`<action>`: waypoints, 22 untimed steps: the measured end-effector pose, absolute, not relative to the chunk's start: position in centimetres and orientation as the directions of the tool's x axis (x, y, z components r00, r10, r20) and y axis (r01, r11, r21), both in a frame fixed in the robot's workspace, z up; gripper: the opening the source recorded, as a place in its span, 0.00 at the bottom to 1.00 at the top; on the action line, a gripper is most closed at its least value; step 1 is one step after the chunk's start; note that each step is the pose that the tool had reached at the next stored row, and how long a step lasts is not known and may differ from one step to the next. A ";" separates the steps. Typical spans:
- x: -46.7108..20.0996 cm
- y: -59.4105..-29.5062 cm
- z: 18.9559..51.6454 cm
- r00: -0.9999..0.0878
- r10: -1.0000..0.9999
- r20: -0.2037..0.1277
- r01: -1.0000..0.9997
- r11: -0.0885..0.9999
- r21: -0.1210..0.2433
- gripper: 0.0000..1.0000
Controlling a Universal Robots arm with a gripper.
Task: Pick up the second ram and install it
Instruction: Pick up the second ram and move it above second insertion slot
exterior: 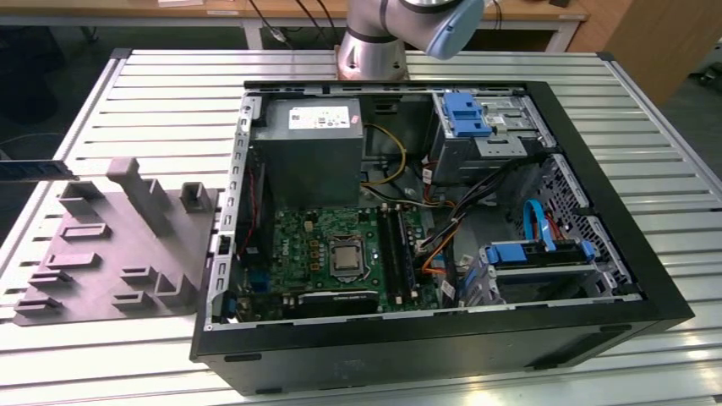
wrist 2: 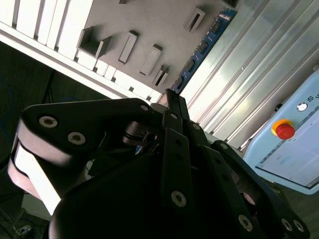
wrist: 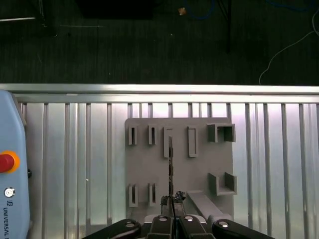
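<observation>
So, the second ram is sitting pinched in the gripper. In the second wrist view the fingers are pressing together on the board, and its blue-green face with the black chips is stretching away from the fingertips. In the first wrist view it's showing edge-on as a thin dark line coming out from between the fingers, over the grey fixture tray. In the exterior view the stick is poking in at the left edge, just off the tray's far-left corner. Its long axis is running left to right, and I reckon it's hanging clear of the slatted table rather than lying on it. The memory slots are lying well apart to the exterior view's right, on the green motherboard inside the open case. They're running near to far, so by my eye the stick is sitting roughly crosswise to them. Between the two, the tray's upright posts and the case's left wall are standing in the way. Inside, the slots are squeezed between the CPU socket on the left and a bundle of cables on the right. The power supply is sitting at the far end. The room straight above the slots is looking open.
</observation>
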State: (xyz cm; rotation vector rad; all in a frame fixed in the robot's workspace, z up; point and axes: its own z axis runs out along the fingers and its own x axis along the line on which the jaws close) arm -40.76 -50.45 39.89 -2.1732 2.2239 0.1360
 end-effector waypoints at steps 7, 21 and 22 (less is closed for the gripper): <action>-39.5 -50.4 39.9 -0.025 -0.996 -0.084 -0.999 0.021 0.042 0.11; -36.7 -50.4 39.9 -0.025 -0.996 -0.086 -0.999 0.021 0.042 0.11; -36.6 -50.5 39.9 -0.025 -0.996 -0.086 -0.999 0.021 0.042 0.11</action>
